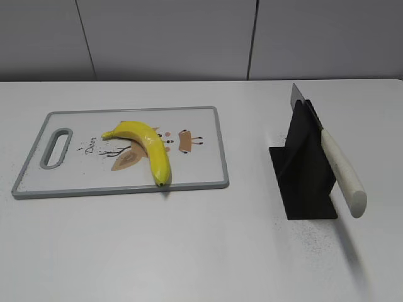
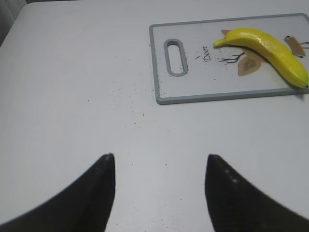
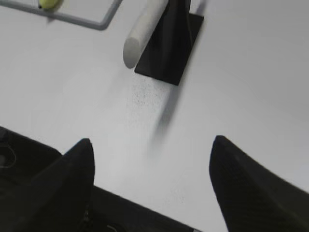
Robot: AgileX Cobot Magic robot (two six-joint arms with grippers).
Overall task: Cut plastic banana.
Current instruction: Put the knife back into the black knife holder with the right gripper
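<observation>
A yellow plastic banana [image 1: 146,146] lies on a white cutting board with a grey rim [image 1: 217,135]; both also show in the left wrist view, the banana [image 2: 270,50] on the board [image 2: 153,63]. A knife with a white handle [image 1: 343,173] rests slanted in a black stand [image 1: 302,173] on the right. In the right wrist view the handle [image 3: 144,31] juts from the stand [image 3: 171,43]. My left gripper [image 2: 159,162] is open and empty over bare table, short of the board. My right gripper [image 3: 152,145] is open and empty near the table's front edge. Neither arm shows in the exterior view.
The white table [image 1: 201,251] has dark specks near the stand. The table's front edge [image 3: 120,195] runs under my right gripper, with dark floor beyond. A grey panelled wall stands behind the table.
</observation>
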